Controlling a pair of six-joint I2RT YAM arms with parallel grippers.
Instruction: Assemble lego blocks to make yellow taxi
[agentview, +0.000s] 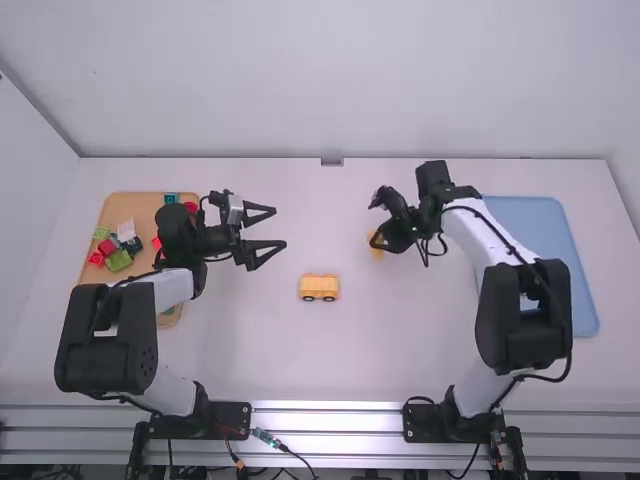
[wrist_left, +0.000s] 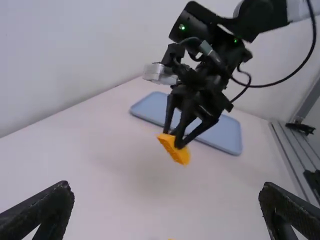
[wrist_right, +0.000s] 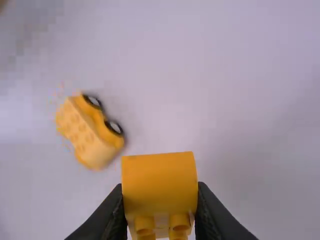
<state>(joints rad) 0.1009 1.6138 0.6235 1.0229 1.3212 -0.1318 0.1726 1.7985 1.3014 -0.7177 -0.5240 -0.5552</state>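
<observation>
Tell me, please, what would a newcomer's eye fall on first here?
Probably the yellow block pinched in the right gripper, above the table. Next, the yellow wheeled piece standing near the table's middle. Then the green block and red blocks in the tan tray at the high view's left.

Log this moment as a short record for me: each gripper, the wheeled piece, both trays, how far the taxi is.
left gripper: open and empty, above the table
right gripper: closed on a yellow block, held above the table
held piece: yellow block
wheeled piece: yellow car base on the table between the arms, studs on top
left side: orange tray with colored blocks
right side: blue tray
taxi: unfinished; held block apart from the base
</observation>
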